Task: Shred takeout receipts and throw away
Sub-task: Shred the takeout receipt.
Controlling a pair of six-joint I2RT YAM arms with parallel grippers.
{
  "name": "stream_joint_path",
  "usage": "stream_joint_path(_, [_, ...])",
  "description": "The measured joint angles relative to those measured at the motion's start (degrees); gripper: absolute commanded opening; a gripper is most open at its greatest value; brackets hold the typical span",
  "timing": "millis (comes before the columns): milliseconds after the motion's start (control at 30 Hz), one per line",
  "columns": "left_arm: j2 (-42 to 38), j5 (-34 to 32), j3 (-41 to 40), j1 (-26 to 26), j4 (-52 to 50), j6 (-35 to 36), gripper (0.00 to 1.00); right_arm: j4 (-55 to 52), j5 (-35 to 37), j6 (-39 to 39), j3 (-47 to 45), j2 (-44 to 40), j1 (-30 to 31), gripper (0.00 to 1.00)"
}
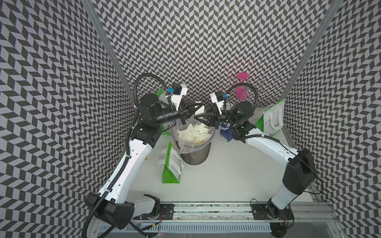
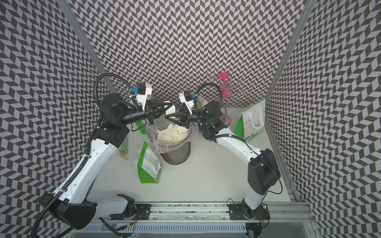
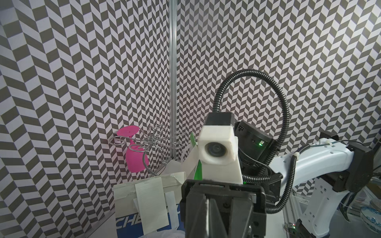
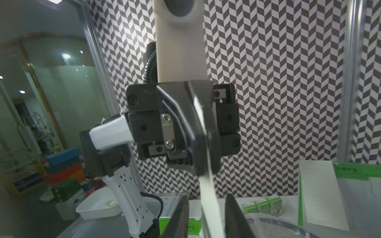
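Both grippers meet above the bin [image 1: 195, 154], which is heaped with white receipt scraps [image 1: 194, 134] [image 2: 171, 134]. My left gripper [image 1: 201, 105] [image 3: 207, 206] is shut on a white strip of receipt [image 1: 201, 110] [image 4: 210, 197]; in the left wrist view only the strip's thin edge shows. The strip hangs down between the fingers [image 4: 179, 218] of my right gripper [image 1: 196, 117] [image 4: 207, 195]. Those fingers stand apart on either side of it, open. A whole receipt [image 3: 151, 206] lies on the blue-and-white bag [image 3: 127, 224]. Another receipt [image 4: 321, 193] lies on a green-and-white bag.
A green-and-white bag [image 1: 171, 164] lies just left of the mesh bin, and another [image 1: 272, 121] stands at the right wall. The blue-and-white bag [image 1: 225, 134] sits under my right wrist. A wire rack with a pink glass [image 1: 242, 86] stands at the back.
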Motion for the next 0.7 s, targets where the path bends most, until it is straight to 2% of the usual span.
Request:
stream_joint_path(67, [0.0, -0.1, -0.2, 0.0, -0.1, 0.0, 0.0, -1.6, 0.2, -1.0, 0.9, 0.0, 0.0, 0.0])
stream_joint_path(233, [0.0, -1.6, -0.2, 0.0, -2.3, 0.3, 0.0, -13.0, 4.8, -10.4, 4.6, -0.1, 0.0, 0.0])
stream_joint_path(467, [0.4, -6.6, 0.9, 0.3, -9.1, -0.5, 0.0, -32.9, 21.6, -29.8, 8.1, -3.1, 1.5, 0.0])
stream_joint_path(700, [1.2, -8.1, 1.6, 0.4, -13.1, -5.5, 0.0, -40.4, 39.2, -41.9, 8.1, -5.9, 3.1, 0.0])
